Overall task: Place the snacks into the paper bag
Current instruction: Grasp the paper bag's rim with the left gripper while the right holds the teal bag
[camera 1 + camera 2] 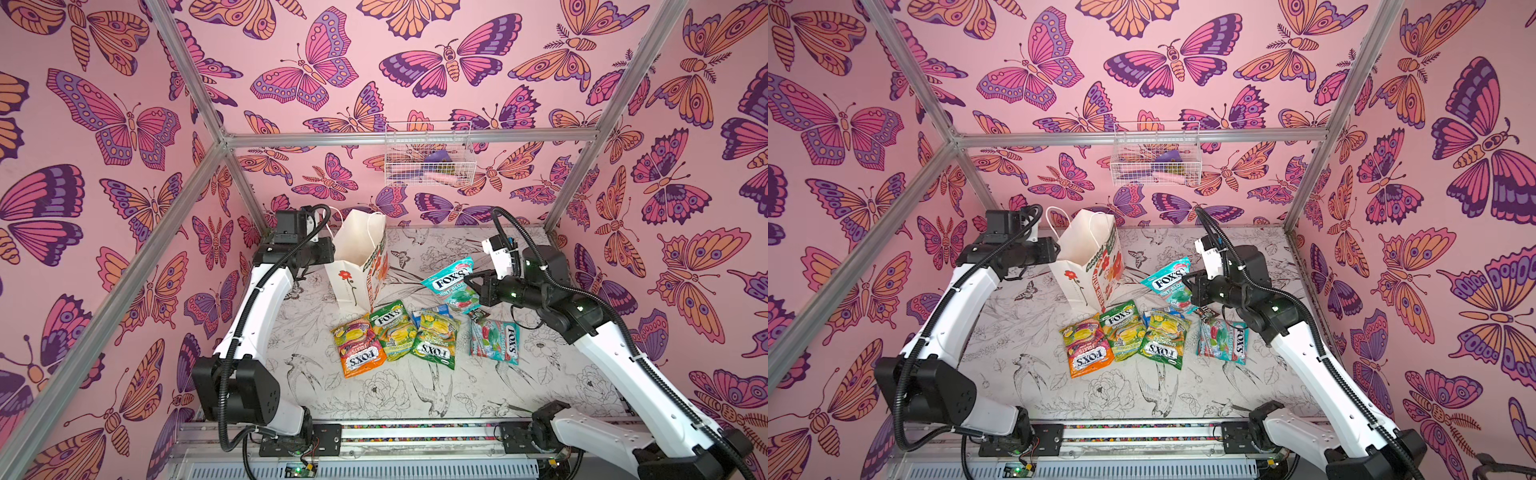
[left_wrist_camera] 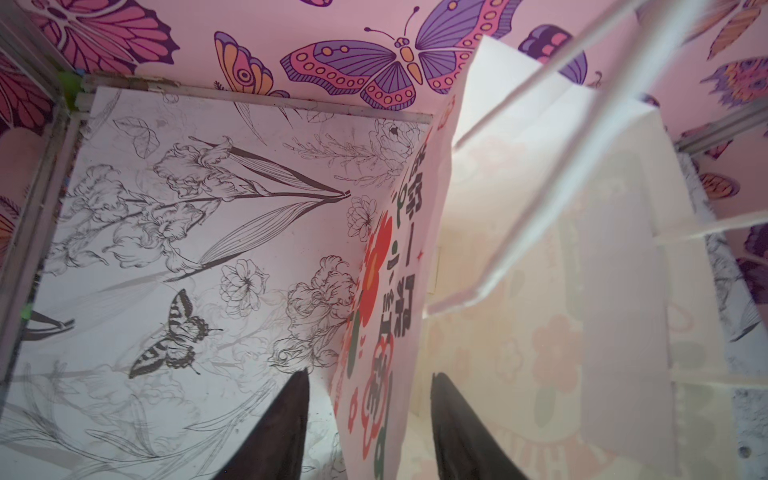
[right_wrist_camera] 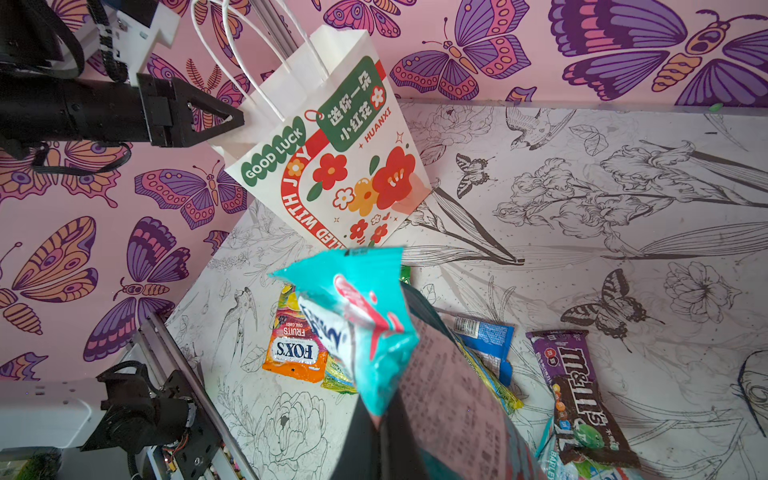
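Blue packet (image 1: 444, 309) mostly under green packet (image 1: 434, 340) (label unreadable); basket (image 1: 405, 166) contents blurred.

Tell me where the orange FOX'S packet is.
In both top views the orange FOX'S packet lies on the table, leftmost of the snacks, in front of the paper bag and against a green-yellow FOX'S packet.

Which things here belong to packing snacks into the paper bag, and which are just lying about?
Job: paper bag; raised teal packet; orange packet; two green-yellow packets; flat teal packet; blue packet; purple wrapper.
Lying about: hanging wire basket.
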Tool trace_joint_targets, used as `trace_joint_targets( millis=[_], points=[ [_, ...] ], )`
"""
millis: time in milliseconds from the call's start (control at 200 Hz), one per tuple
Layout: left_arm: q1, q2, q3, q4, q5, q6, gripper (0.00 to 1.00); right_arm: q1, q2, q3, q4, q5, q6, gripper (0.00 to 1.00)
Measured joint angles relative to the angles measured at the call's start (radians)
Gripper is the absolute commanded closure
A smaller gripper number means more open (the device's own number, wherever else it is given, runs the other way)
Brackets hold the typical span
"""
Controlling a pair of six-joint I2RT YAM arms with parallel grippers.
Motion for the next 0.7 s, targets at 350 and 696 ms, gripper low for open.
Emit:
trace_joint_targets(
  millis=[350,696],
  points=[
    [0.000,0.018,0.000,-0.001,0.016,0.015,0.94,0.000,0.001,0.000,0.004,0.000,0.001,1.00],
    [0.000,-0.014,-0.006,-0.006,0.014,0.025,1.00,0.030,0.054,0.035,-0.014,0.026,-0.014,1.00]
  ],
)
